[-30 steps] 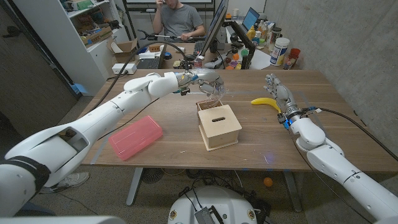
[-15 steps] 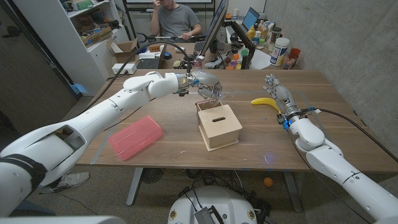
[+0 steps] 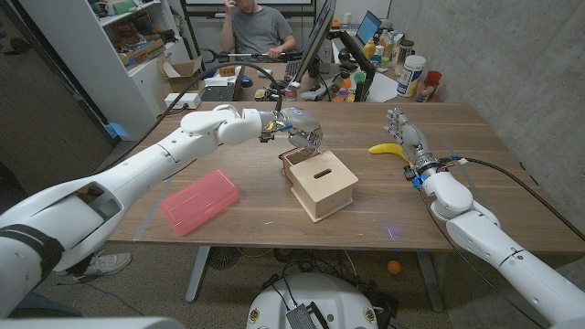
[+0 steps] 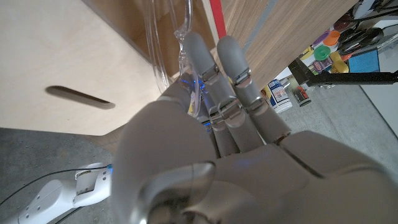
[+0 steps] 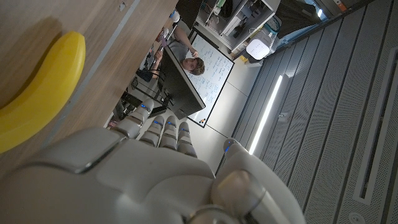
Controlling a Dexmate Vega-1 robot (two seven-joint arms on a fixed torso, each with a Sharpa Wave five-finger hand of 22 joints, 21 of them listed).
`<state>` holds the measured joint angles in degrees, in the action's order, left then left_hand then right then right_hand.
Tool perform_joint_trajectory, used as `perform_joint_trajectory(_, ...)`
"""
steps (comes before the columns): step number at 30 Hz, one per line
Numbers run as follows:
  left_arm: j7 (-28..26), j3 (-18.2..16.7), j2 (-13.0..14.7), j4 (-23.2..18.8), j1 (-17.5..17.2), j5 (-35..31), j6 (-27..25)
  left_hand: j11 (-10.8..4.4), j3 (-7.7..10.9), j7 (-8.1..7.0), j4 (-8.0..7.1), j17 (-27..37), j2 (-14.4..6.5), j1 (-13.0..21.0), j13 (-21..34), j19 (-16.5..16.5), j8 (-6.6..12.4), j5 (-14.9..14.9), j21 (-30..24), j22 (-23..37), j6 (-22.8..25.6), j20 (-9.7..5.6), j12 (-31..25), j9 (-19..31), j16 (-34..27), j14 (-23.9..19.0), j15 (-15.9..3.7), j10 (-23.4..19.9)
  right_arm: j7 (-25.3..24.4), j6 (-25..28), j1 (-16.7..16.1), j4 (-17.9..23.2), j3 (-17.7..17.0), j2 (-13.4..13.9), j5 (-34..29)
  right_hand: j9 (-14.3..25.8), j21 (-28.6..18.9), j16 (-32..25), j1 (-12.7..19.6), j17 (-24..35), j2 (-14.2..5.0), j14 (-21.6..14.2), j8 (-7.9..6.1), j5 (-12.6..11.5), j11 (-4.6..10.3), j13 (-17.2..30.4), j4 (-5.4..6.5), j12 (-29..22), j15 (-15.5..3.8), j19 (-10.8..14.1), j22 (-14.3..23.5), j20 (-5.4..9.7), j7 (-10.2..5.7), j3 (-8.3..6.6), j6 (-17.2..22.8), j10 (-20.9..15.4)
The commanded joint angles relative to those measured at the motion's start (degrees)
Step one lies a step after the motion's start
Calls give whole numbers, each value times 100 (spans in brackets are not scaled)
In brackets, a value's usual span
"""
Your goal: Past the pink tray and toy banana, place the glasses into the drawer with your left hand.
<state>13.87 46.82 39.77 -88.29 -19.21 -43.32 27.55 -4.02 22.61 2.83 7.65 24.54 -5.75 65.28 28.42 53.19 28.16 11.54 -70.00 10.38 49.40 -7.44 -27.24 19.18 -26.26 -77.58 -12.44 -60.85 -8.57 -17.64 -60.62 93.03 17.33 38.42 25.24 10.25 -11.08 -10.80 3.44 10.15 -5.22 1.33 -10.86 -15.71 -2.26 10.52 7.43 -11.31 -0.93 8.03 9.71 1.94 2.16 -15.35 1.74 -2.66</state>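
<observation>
The left robot hand [image 3: 302, 123] pinches clear glasses [image 4: 169, 43] over the drawer [image 3: 319, 181], banana [image 3: 389, 151] beside.

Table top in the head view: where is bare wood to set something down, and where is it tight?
Bare wood lies between the pink tray and the drawer box, and on the near side between box and right hand. It is tight where the left hand holds the glasses.
</observation>
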Motion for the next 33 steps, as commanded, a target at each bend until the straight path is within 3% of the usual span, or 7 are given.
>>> perform_joint_trajectory(1,145,8,0,57,46,24,1,-408,127,-61,-20,-191,13,-125,-167,-115,-74,-41,3,-17,519,-361,218,-82,175,108,-23,-241,1,-1,51,-66,31,-34,6,11,-4,13,31,11,-60,-14,5,-23,12,31,-27,18,0,-3,19,168,26,8,36,-48)
perform_joint_trajectory(6,248,18,14,3,73,-5,-26,-367,147,-114,-44,-350,83,-260,-367,-279,-251,-57,84,-37,319,-282,460,-199,361,258,-20,-75,29,-23,55,-89,37,-43,32,11,-7,10,33,10,-58,-24,6,-23,10,31,-28,19,6,3,19,171,19,9,33,-44)
perform_joint_trajectory(10,469,50,0,-12,124,44,-47,-358,37,-310,-143,-657,384,-653,-640,-374,-601,-25,245,-67,-122,-203,880,-380,706,546,-30,398,48,-36,55,-96,52,-45,35,11,-7,9,34,10,-57,-27,7,-23,8,31,-29,20,1,3,19,167,22,9,29,-43)
perform_joint_trajectory(15,576,68,6,-89,141,-16,-92,-327,-32,-353,-237,-844,541,-912,-777,-550,-867,23,463,-88,-447,-108,1099,-485,917,739,-8,705,41,-37,41,-72,42,-30,36,11,-8,11,36,9,-55,-26,9,-23,7,31,-31,20,3,3,19,168,21,10,24,-43)
perform_joint_trajectory(21,665,95,-42,-63,179,-10,-111,-203,-225,-456,-459,-1155,822,-1432,-992,-1310,-1469,141,1135,-93,-1136,582,1384,-673,1395,1631,83,1105,8,-27,-20,-42,8,-7,56,11,-7,11,37,9,-51,-25,8,-23,11,31,-33,19,8,0,19,163,19,12,26,-46)
perform_joint_trajectory(26,748,121,-74,-32,208,22,-123,-60,-385,-452,-628,-1236,908,-1743,-1067,-1935,-1660,214,1622,-82,-1342,1041,1516,-727,1561,2458,372,1390,-24,-49,-76,-45,-11,-4,56,11,-6,11,37,9,-50,-27,7,-22,8,32,-33,21,1,-3,19,165,19,13,28,-41)
perform_joint_trajectory(33,908,127,-60,-70,246,56,-169,68,-614,-561,-783,-1264,1013,-2038,-1092,-2527,-1798,296,2159,-58,-2035,1428,1655,-754,1603,3708,734,2269,-34,-70,-83,-41,-25,-3,48,11,-5,10,38,9,-50,-33,7,-22,8,32,-34,20,3,-7,19,163,20,14,26,-43)
